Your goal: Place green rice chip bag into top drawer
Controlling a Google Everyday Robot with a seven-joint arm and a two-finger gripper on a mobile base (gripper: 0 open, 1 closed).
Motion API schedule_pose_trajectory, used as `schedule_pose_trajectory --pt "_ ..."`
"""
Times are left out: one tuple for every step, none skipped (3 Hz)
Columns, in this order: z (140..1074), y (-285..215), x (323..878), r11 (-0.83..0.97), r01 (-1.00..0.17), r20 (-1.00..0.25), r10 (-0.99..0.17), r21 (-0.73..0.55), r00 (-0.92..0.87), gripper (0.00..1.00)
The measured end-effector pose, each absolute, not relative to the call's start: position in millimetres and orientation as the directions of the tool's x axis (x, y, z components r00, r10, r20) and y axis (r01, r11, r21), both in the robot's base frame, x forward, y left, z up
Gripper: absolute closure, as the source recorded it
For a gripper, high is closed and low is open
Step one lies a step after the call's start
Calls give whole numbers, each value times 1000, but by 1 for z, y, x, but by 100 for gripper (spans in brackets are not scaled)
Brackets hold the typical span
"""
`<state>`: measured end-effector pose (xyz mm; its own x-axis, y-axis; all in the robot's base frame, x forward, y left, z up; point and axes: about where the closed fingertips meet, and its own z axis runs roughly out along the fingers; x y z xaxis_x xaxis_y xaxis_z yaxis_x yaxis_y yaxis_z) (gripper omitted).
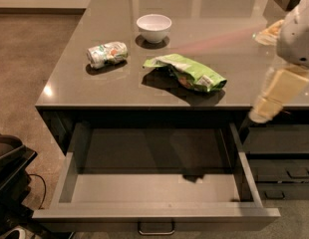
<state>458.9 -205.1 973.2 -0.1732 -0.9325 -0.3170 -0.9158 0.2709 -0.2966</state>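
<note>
Countertop (70, 91) bears green rice chip bag (187, 72); top drawer (154, 213) open; gripper (262, 111) right, state unclear

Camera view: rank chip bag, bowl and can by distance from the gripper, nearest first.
gripper at the counter's right front edge.
1. green rice chip bag, mid-counter.
2. white bowl, back centre.
3. drink can, left.

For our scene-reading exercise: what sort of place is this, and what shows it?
Probably an office kitchen or break area: a grey counter bearing a bowl, a can and a chip bag, with an open drawer beneath. The claw hangs at the counter's right edge.
</note>
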Motion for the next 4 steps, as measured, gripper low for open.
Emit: schedule_pose_trajectory --pt "960 -172 508 283 -897 -464 -880 -339 -102 0" --pt "936 -135 557 304 -890 -577 -814 -339 -58 0" --pt "906 -103 596 313 -889 -621 -783 -335 -42 0" --pt "906 -103 596 313 -889 -621 -783 -335 -42 0"
